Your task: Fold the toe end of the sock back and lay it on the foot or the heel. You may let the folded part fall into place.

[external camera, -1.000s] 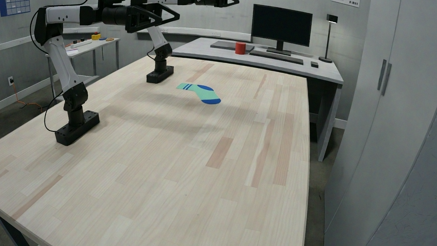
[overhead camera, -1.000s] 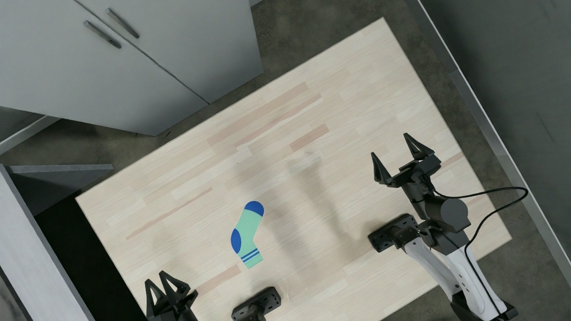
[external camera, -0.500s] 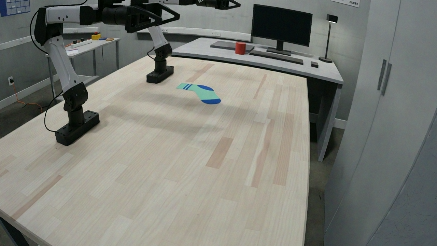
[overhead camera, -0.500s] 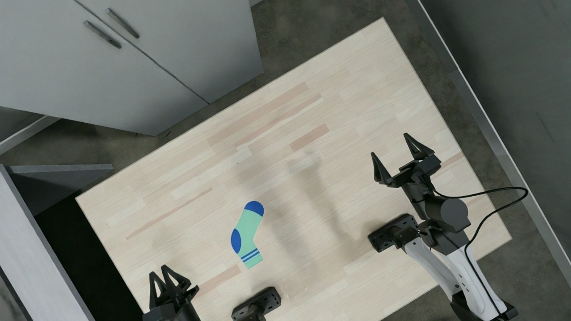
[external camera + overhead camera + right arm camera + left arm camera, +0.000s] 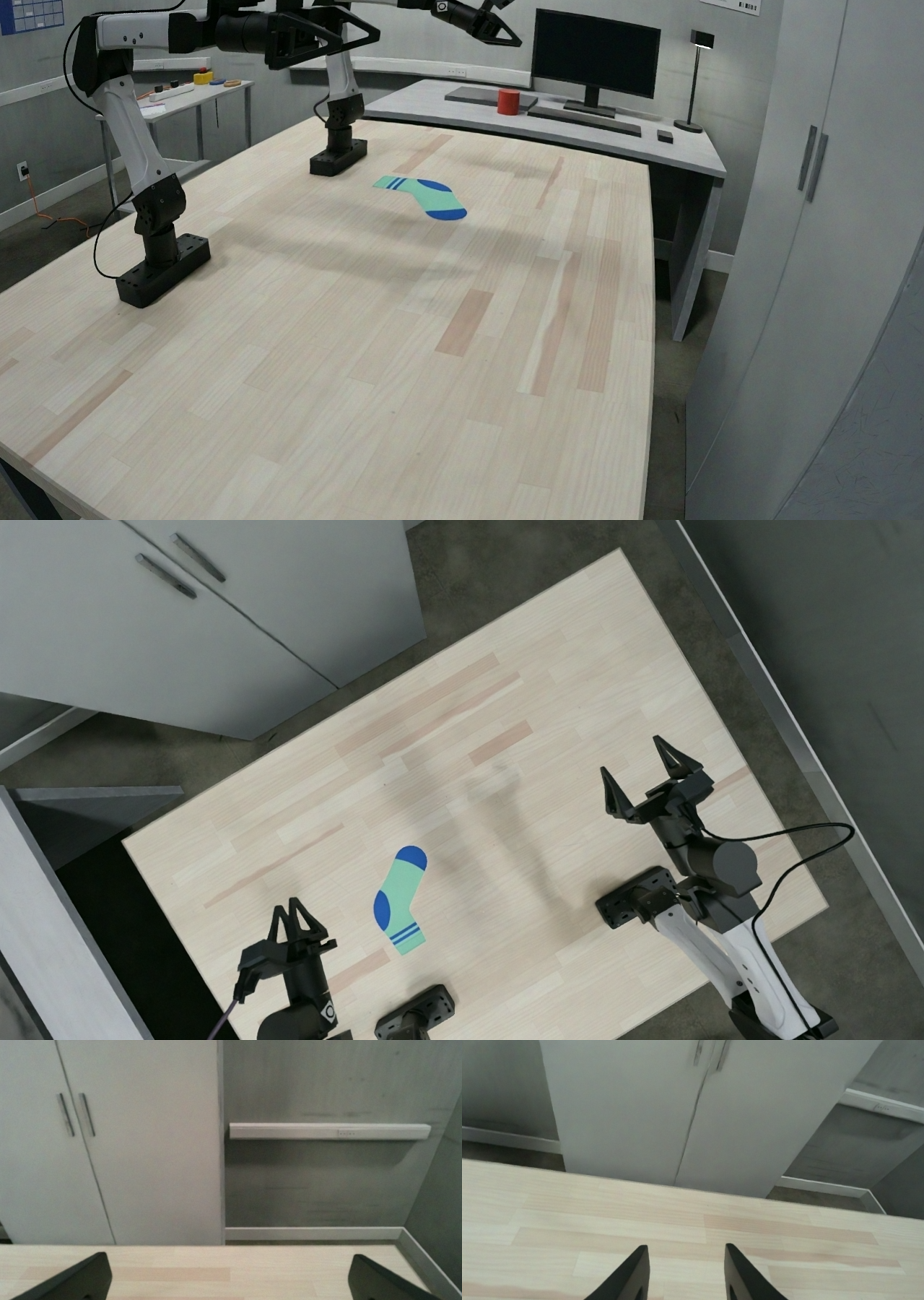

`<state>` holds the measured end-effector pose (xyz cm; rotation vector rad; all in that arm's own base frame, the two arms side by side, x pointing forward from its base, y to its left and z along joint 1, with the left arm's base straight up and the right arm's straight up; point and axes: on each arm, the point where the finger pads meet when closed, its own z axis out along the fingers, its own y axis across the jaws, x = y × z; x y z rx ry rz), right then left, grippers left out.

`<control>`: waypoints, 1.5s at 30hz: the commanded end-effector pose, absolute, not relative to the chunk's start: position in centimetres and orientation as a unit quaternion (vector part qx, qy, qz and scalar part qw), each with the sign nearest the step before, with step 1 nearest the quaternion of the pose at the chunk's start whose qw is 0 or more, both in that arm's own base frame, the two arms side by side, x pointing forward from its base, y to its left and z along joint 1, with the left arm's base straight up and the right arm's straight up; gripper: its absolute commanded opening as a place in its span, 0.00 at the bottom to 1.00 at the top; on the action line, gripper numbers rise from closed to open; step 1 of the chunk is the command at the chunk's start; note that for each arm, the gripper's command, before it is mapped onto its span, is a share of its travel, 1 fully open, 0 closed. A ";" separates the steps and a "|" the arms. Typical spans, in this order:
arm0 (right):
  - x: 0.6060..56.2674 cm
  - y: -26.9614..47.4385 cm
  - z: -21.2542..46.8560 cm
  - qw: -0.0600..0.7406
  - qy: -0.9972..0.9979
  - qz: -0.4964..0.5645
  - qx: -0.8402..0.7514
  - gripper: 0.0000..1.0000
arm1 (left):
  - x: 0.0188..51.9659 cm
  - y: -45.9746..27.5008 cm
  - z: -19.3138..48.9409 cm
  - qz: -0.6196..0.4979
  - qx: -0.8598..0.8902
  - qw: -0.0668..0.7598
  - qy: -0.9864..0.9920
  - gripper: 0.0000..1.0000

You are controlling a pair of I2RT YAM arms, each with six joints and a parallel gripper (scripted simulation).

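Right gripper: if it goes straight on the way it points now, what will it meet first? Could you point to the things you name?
The right gripper (image 5: 629, 752) (image 5: 360, 38) (image 5: 229, 1265) would probably meet the cabinet (image 5: 290, 604) (image 5: 794, 258) (image 5: 624, 1112) (image 5: 162, 1166) or gray wall (image 5: 844, 1141) (image 5: 307, 1192) beside it, past the table (image 5: 504, 810) (image 5: 388, 388) (image 5: 678, 1235) (image 5: 289, 1275); depth leaves which unclear.
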<state>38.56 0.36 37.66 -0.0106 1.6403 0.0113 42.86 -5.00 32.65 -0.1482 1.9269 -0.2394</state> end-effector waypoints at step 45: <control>38.2 0.4 39.1 0.695 0.719 0.005 -0.007 1.00 | 38.2 -19.6 8.2 0.009 -0.307 0.027 0.951 0.33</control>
